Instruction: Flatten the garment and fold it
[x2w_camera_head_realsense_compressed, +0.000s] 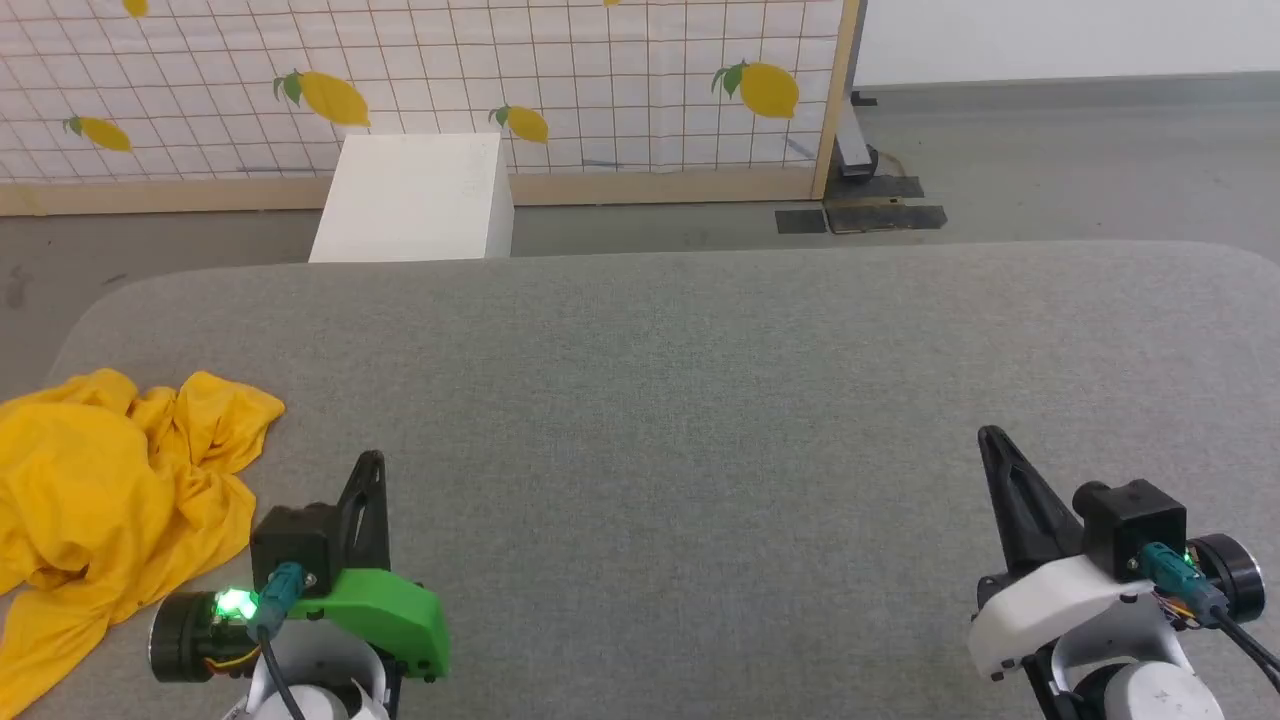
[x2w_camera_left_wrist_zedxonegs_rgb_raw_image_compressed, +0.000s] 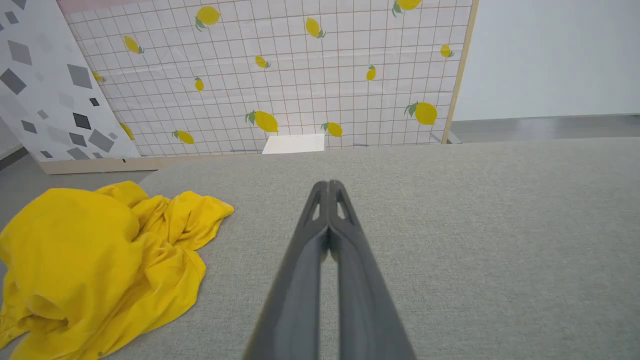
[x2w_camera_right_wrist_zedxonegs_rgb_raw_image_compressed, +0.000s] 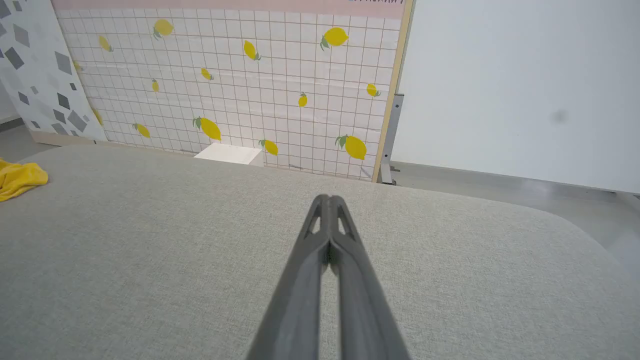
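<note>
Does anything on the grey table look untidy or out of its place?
Yes. The bright yellow cotton T-shirt lies crumpled in a heap at the left end of the grey fabric-covered table. It is bunched and full of folds instead of spread flat. Nothing else stands out.

At the left edge of the table (x2w_camera_head_realsense_compressed: 700, 400), shirt (x2w_camera_head_realsense_compressed: 110, 480), left gripper (x2w_camera_head_realsense_compressed: 370, 462) just right of it, right gripper (x2w_camera_head_realsense_compressed: 990, 437) far right, box (x2w_camera_head_realsense_compressed: 415, 200) behind the table, before the screen (x2w_camera_head_realsense_compressed: 600, 80).
</note>
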